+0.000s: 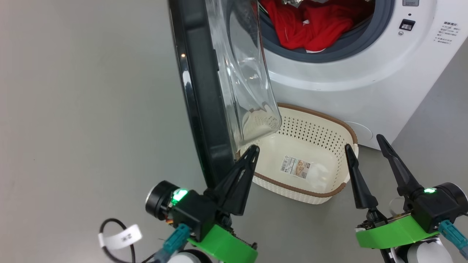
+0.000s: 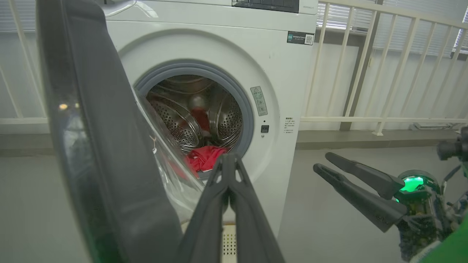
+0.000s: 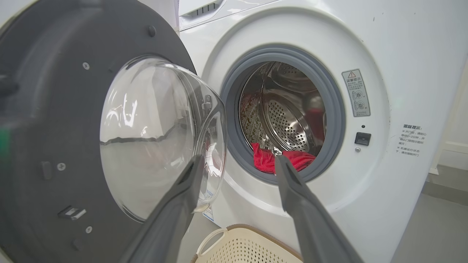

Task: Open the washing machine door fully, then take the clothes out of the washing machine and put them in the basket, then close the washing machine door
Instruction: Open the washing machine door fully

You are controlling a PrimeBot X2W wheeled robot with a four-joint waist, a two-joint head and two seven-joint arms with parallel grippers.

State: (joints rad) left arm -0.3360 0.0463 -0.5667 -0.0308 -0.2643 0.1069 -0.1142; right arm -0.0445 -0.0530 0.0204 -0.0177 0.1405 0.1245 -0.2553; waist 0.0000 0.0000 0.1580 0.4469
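Left gripper [image 1: 252, 149] sat clenched by washing machine door [image 1: 197, 91], at its 6 o'clock rim, likely to push it wider; right gripper [image 1: 363, 142] stood splayed toward clothes [image 1: 310, 25].

I'm seeing bright, even light; glare is streaking the washing machine door [image 3: 109, 146] glass, its near rim is blurring, wrist-view edges are bowing.

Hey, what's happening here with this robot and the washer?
It's a laundry unloading job, at an early stage. The washing machine door of the washing machine stands swung open, with the shut left gripper by its lower rim; contact is unclear. The red clothes lie in the drum, and the basket in front holds no clothes. The right gripper hovers open near the basket, holding nothing.
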